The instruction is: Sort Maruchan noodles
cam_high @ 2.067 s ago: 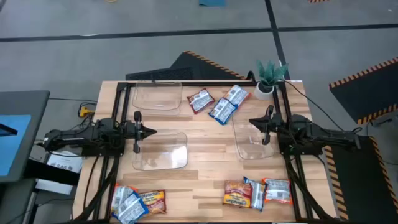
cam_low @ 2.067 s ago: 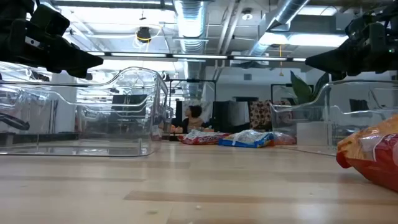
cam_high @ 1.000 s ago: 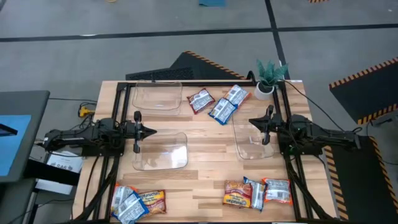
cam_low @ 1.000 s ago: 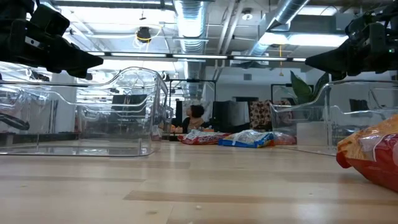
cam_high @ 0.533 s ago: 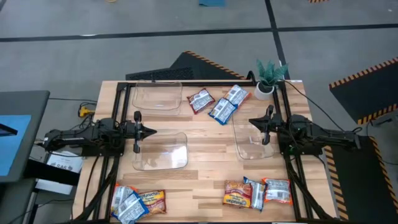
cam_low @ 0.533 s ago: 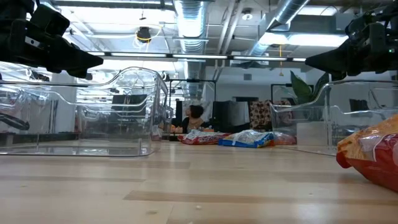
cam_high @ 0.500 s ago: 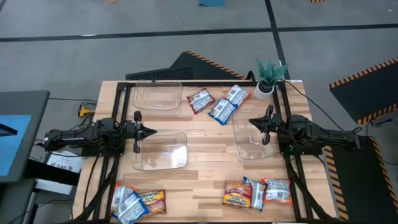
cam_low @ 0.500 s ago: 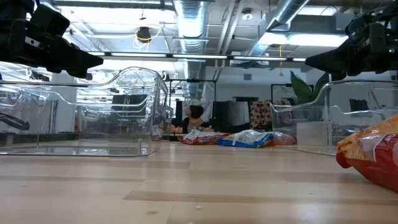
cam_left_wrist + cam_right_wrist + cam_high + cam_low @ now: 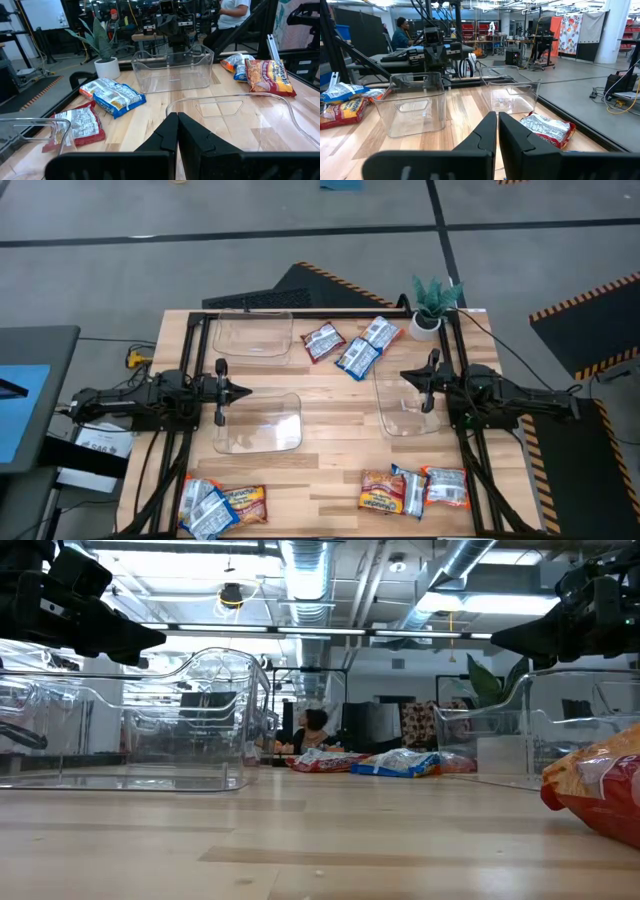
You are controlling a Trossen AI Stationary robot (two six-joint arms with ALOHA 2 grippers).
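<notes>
My two dark arms hang level above the pale wooden table [image 9: 330,442], neither holding a thing: my left gripper [image 9: 243,391], fingers pressed together, points over the left edge of the near-left clear plastic bin [image 9: 260,421], and my right gripper [image 9: 406,376], fingers all but closed on nothing, points over the right-hand clear bin [image 9: 405,404]; I take this as a waiting pose with sorting not yet begun. A third clear bin [image 9: 250,336] stands at the far left, so three bins in all, none with a packet in it, which fits one bin per wrapper colour. The flat plastic Maruchan noodle packets lie in three loose groups outside the bins: a red-maroon packet [image 9: 322,341], a blue-and-white packet and an orange-and-white packet at the far middle, about three mixed packets [image 9: 222,503] at the near-left corner, and three mixed packets [image 9: 415,489] at the near right; overlaps keep me from an exact count. One small green potted plant [image 9: 432,305] stands at the far-right corner.
</notes>
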